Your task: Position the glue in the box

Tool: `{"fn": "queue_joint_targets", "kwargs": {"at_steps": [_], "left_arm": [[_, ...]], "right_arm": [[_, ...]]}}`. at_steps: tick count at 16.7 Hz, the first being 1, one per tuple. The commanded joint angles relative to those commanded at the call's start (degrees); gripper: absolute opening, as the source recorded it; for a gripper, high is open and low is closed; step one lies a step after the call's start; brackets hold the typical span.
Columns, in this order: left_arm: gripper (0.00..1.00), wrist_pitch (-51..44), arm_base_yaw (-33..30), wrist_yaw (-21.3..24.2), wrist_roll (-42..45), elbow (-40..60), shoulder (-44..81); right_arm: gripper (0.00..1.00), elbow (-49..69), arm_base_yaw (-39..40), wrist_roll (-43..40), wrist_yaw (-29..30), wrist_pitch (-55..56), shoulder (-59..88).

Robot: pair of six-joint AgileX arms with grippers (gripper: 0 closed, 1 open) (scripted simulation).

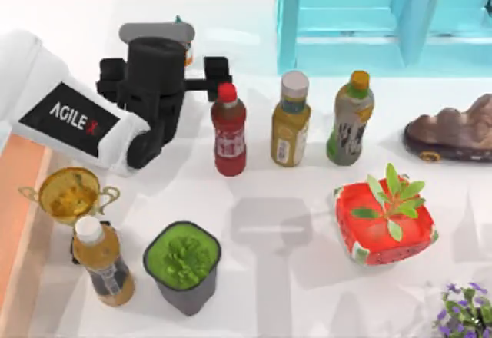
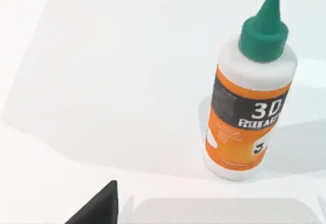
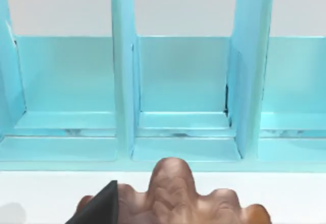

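The glue (image 2: 249,96) stands upright on the white table, with a green pointed cap, a white body and an orange label. From above, only a sliver of the glue (image 1: 187,46) peeks out behind my left gripper (image 1: 164,73), which hovers at the back left with its fingers spread wide, open and empty. One dark finger (image 2: 99,208) shows in the left wrist view, well apart from the bottle. The box (image 1: 15,200) is an orange-tan strip at the table's left edge. A finger (image 3: 99,208) of my right gripper hangs over a brown rock ornament (image 3: 173,193); that gripper is open.
A red drink bottle (image 1: 229,130), an amber bottle (image 1: 290,119) and a yellow-capped bottle (image 1: 352,119) stand mid-table. A gold trophy (image 1: 71,193), another amber bottle (image 1: 104,265) and a green plant pot (image 1: 183,265) sit near the box. A teal shelf (image 1: 384,15) rises behind.
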Motion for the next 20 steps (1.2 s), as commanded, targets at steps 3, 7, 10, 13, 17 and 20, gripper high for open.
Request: {"fn": "queue_joint_targets", "kwargs": {"at_steps": [3, 7, 10, 13, 17, 20], "left_arm": [[1.0, 0.36, -0.22, -0.23, -0.16, 0.17, 1.02], [1.0, 0.16, 0.09, -0.1, -0.09, 0.02, 0.92], [1.0, -1.49, 0.62, 0.55, 0.2, 3.57, 2.25], [1.0, -3.58, 1.85, 1.74, 0.69, 10.13, 6.68], [1.0, -5.59, 3.34, 3.18, 1.31, 19.99, 14.4], [1.0, -6.47, 3.81, 3.69, 1.48, 25.39, 18.86]], "right_arm": [[1.0, 0.0, 0.0, 0.0, 0.0, 0.0, 0.0], [1.0, 0.0, 0.0, 0.0, 0.0, 0.0, 0.0], [1.0, 0.0, 0.0, 0.0, 0.0, 0.0, 0.0], [1.0, 0.0, 0.0, 0.0, 0.0, 0.0, 0.0], [1.0, 0.0, 0.0, 0.0, 0.0, 0.0, 0.0], [1.0, 0.0, 0.0, 0.0, 0.0, 0.0, 0.0]]}}
